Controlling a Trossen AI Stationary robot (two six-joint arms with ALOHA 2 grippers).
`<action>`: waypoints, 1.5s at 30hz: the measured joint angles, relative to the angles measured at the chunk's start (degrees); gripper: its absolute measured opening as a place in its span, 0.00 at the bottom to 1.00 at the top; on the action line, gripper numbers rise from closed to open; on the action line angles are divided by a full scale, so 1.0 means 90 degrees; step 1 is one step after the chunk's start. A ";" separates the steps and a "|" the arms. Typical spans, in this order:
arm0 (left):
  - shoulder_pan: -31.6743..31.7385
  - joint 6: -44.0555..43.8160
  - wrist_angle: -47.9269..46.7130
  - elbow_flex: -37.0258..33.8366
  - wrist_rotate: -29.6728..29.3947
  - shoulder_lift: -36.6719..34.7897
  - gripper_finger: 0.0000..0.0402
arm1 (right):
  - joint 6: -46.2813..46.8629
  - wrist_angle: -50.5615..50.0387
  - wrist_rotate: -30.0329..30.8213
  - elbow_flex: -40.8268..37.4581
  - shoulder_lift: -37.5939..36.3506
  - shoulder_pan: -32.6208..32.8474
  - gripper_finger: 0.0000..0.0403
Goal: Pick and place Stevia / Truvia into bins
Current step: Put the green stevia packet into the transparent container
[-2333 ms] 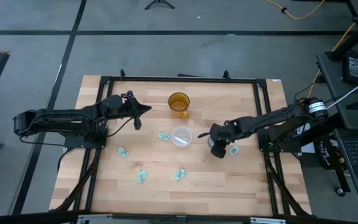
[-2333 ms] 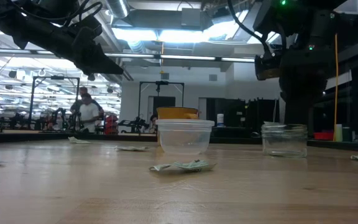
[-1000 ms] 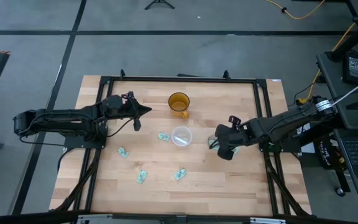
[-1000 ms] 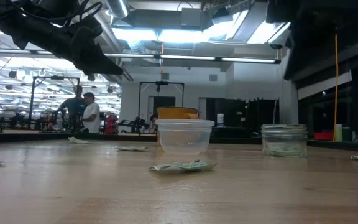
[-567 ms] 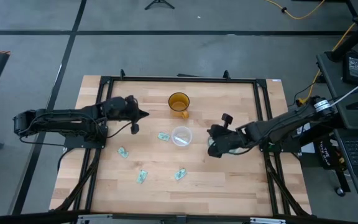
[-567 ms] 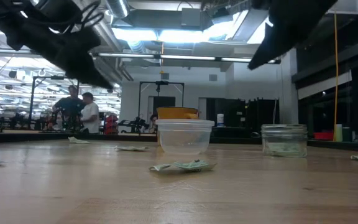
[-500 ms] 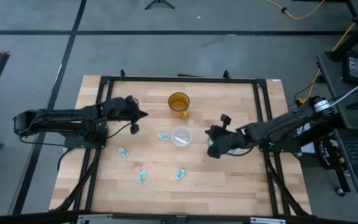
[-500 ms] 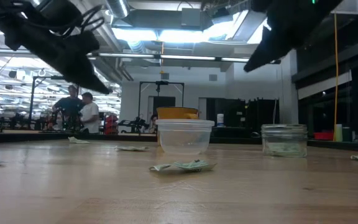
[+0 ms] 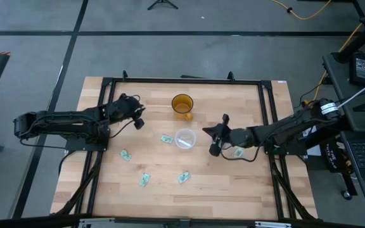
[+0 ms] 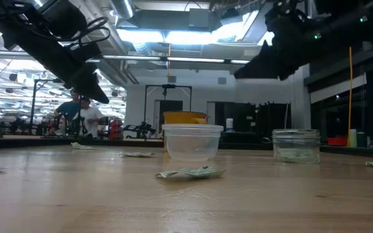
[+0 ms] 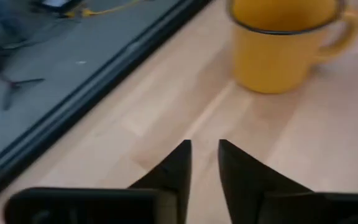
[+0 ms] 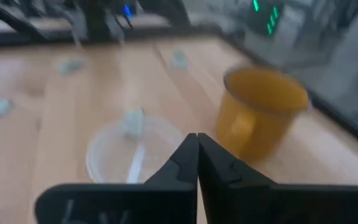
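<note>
Right now I see my right claw [image 9: 213, 140] hanging above the surface [image 9: 246, 183], just to the right of the clear plastic cup [image 9: 185, 138], with its fingers pressed together and nothing between them in the right wrist view. That view looks over the clear cup toward the amber mug [image 12: 263, 112]. The glass jar [image 10: 296, 145] stands further right with a packet inside it, though from above my right arm mostly covers it. My left claw [image 9: 140, 116] sits near the far left part of the surface, left of the amber mug, raised off the wood; its fingers [image 11: 178, 167] show a narrow gap between them and hold nothing. Loose Stevia packets lie on the surface: one [image 9: 166, 139] just left of the clear cup, one [image 9: 126, 154] further left, two [image 9: 144, 180] [image 9: 184, 178] toward the near edge, and one [image 9: 238, 152] beside my right arm. In the low view a person [image 10: 83, 116] stands in the room behind.
</note>
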 joint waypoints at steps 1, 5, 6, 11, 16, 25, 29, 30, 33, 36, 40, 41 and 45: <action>0.0000 -0.0011 0.0000 0.0000 -0.0182 0.0000 0.22 | -0.0163 0.0300 -0.0099 -0.0119 -0.0005 -0.0044 0.03; 0.0000 -0.0183 -0.0010 0.0000 -0.0660 0.0000 0.34 | -0.0094 0.0615 -0.0260 -0.0388 -0.0002 -0.0194 0.03; 0.0000 -0.0366 -0.0022 0.0000 -0.0743 0.0000 0.36 | 0.0025 0.0588 -0.0262 -0.0433 -0.0002 -0.0227 0.03; 0.0000 -0.1583 -0.0208 0.0000 -0.1303 0.0000 0.45 | 0.0389 0.0488 -0.0569 -0.0553 -0.0002 -0.0329 0.01; 0.0004 -0.2309 -0.1013 0.0000 -0.1954 0.0000 0.48 | 0.0373 0.0569 -0.0876 -0.0558 -0.0015 -0.0419 0.02; 0.0617 -0.3576 -0.1864 0.0000 -0.0686 0.0031 0.48 | -0.0592 0.0559 -0.1474 -0.0160 -0.0046 -0.1018 0.02; 0.1214 -0.3706 -0.1853 0.0000 0.0019 0.0029 0.48 | -0.0959 0.0398 -0.2094 0.0140 -0.0049 -0.1362 0.01; 0.1363 -0.3669 -0.1851 0.0000 0.0136 0.0029 0.48 | -0.1032 0.0353 -0.2170 0.0197 -0.0049 -0.1433 0.01; 0.1784 -0.3398 -0.1850 0.0000 0.0381 0.0029 0.48 | -0.1197 0.0098 -0.2259 0.0402 -0.0049 -0.1603 0.02; 0.2127 -0.3310 -0.1829 0.0000 0.0854 0.0036 0.48 | -0.1226 -0.0298 -0.2267 0.0529 -0.0051 -0.1727 0.03; 0.2398 -0.3153 -0.1805 0.0002 0.1320 0.0171 0.48 | -0.1330 -0.0346 -0.2280 0.0552 -0.0051 -0.1863 0.04; 0.2446 -0.3114 -0.1804 0.0005 0.1385 0.0228 0.48 | -0.1348 -0.0313 -0.2280 0.0552 -0.0051 -0.1905 0.03; 0.2629 -0.2913 -0.1898 0.0164 0.1483 0.0627 0.48 | -0.1460 -0.0172 -0.2277 0.0553 -0.0051 -0.2068 0.01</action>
